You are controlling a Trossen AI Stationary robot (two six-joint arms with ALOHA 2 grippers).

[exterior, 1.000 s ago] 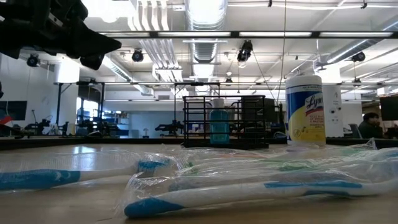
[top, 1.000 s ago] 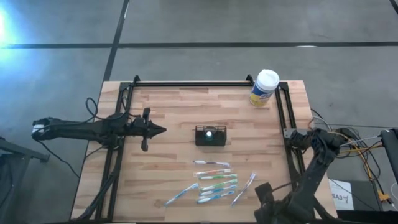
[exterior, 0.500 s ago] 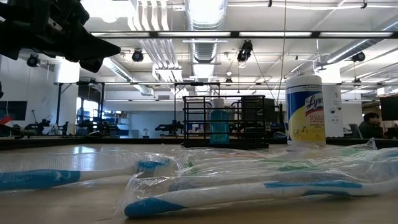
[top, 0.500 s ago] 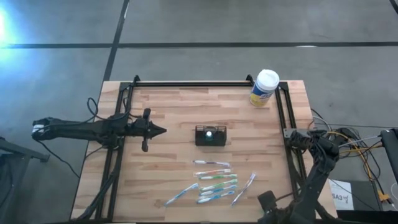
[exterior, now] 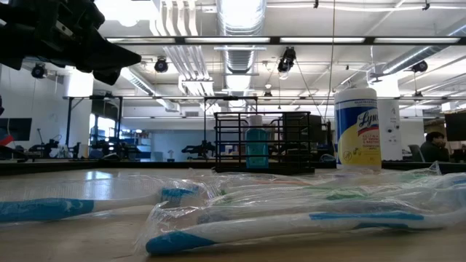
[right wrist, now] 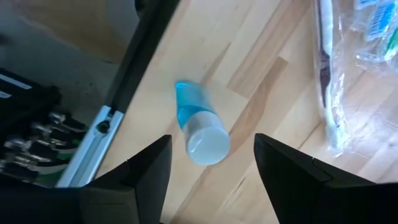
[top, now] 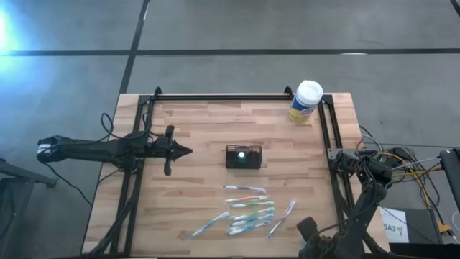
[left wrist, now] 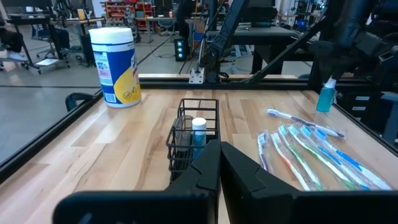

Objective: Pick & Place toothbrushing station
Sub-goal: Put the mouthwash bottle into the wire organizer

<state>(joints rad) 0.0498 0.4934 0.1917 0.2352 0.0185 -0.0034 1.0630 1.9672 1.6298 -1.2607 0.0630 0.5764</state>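
Observation:
The toothbrushing station [top: 244, 156] is a small black mesh caddy standing mid-table, with a blue bottle [left wrist: 198, 129] in one compartment; it also shows in the low view [exterior: 262, 142]. My left gripper [top: 184, 151] hovers shut to the caddy's left, pointing level at it [left wrist: 219, 167]. My right gripper [top: 306, 231] hangs open at the near right corner, pointing down. Its fingers [right wrist: 149, 165] stand on either side of a second small blue bottle with a white cap [right wrist: 198, 127], which stands upright on the table; they do not touch it.
Several wrapped toothbrushes [top: 248, 208] lie between the caddy and the near edge. A yellow canister with a white lid [top: 305, 101] stands at the far right corner. Black frame rails [top: 325, 133] run along the table's sides and far edge.
My right gripper has sunk toward the table at the near right corner and has shifted a little toward the near edge, staying open.

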